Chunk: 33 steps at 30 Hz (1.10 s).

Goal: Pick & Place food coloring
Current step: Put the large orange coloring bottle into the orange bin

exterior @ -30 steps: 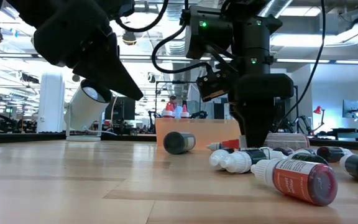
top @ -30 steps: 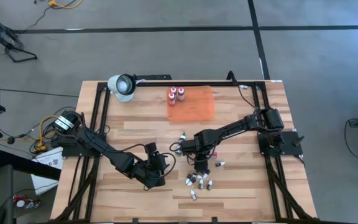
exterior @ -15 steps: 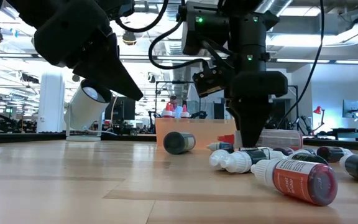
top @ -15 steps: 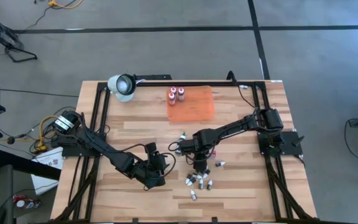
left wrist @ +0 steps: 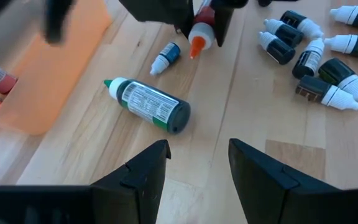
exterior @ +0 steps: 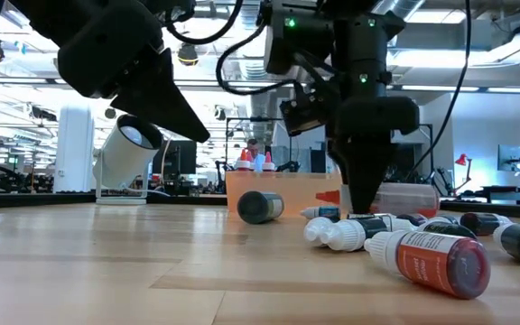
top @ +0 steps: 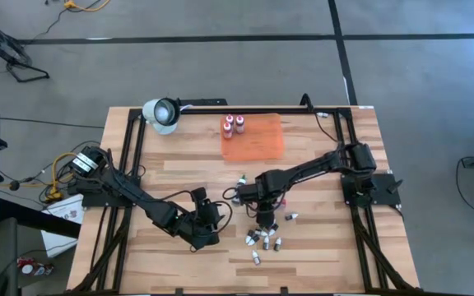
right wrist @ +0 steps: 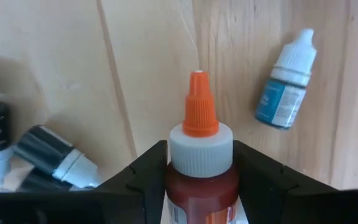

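High view: I see my right gripper (top: 266, 217) down at the table (top: 179, 168) centre, right above the bottle pile (top: 263, 241). The left gripper (top: 206, 236) waits low to the pile's left. An orange mat (top: 253, 141) lies at the far side with three bottles (top: 234, 125) standing on its left corner. A green bottle (top: 242, 179) lies alone between mat and pile. A white lamp (top: 161, 113) sits at the far left corner.

Low view: the right arm comes straight down, its tip just behind the lying bottles. A red bottle (exterior: 432, 259) lies nearest the camera; its label has print too small for me to read. White-capped droppers (exterior: 337, 233) lie beside it. A dark bottle (exterior: 260, 207) lies on its side in front of the mat.

Left wrist view: the left fingers (left wrist: 135, 174) stand apart with nothing between them, over bare wood. The green bottle (left wrist: 149, 104) lies ahead with a white label, text unreadable. A small blue dropper (left wrist: 166, 57) lies past it. Farther on, the right gripper grips an orange-tipped bottle (left wrist: 199, 37). Dark droppers (left wrist: 309, 59) are scattered to one side.

Right wrist view: the right fingers (right wrist: 146, 171) are clamped on the orange-tipped bottle (right wrist: 201, 168), one on each side of its white collar, red body below. The blue dropper (right wrist: 286, 93) lies on the wood nearby, label unreadable. Dark white-capped droppers (right wrist: 48, 155) lie at the other side.
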### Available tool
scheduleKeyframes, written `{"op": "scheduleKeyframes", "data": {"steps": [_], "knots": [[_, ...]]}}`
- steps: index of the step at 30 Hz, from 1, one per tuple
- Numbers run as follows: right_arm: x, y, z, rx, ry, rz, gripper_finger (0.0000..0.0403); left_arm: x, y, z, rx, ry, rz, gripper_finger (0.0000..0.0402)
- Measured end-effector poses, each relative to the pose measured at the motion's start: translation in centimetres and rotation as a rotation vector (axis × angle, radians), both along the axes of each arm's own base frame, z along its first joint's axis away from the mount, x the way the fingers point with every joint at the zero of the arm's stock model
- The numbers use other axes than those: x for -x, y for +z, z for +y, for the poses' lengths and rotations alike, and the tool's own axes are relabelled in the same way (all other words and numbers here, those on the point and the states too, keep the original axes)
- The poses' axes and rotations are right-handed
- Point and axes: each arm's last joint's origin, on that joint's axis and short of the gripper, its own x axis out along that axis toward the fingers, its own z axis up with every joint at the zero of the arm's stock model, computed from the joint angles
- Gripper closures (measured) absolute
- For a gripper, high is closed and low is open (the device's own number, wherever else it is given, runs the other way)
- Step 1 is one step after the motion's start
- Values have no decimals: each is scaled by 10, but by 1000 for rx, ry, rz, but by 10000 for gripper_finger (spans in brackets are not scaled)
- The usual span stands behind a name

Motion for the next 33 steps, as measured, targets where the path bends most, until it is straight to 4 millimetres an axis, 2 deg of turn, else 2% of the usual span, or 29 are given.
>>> {"op": "scheduleKeyframes", "data": {"steps": [4,11,17,24,29,33], "knots": [[0,14,1,-8,10,-50,253,0,0,0,-1,0,0,233],[10,57,6,-29,38,-187,244,2,0,-2,-17,7,-7,233],[27,100,11,1,89,-328,253,5,1,-7,-53,17,-27,233],[50,146,10,92,117,-531,243,8,2,-11,-73,28,-51,233],[74,160,5,117,108,-645,252,10,2,-15,-67,33,-66,233],[97,158,-3,143,83,-700,249,11,2,-16,-54,38,-74,233]]}}
